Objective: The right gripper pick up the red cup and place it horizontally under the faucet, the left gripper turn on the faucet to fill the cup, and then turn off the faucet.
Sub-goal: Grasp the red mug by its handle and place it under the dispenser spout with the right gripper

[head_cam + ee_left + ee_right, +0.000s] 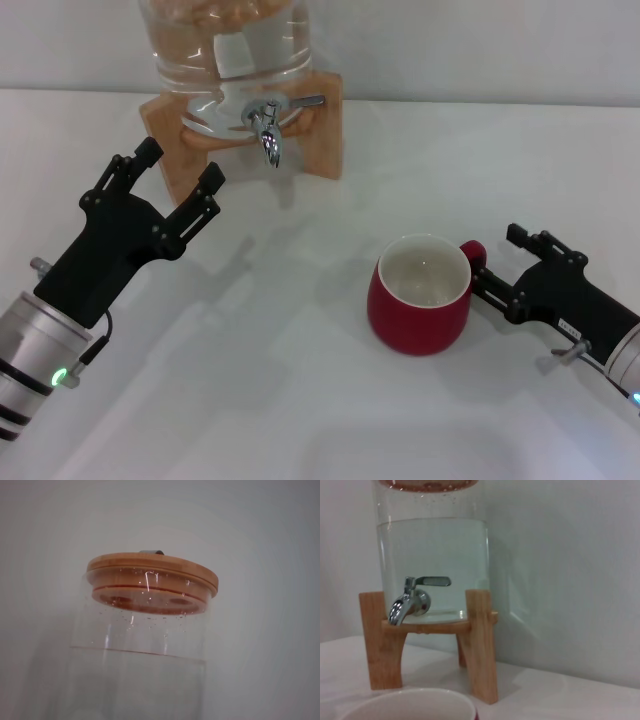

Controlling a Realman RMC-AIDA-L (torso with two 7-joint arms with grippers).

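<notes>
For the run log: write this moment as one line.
right tool: at red cup handle, grip unclear | cup: upright on table, not under faucet | left tool: open, short of faucet

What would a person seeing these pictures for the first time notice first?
The red cup stands upright on the white table, its handle at the right claw. Behind it, a glass jar on a wooden stand carries the chrome faucet. The left claw hangs open beside the stand.
</notes>
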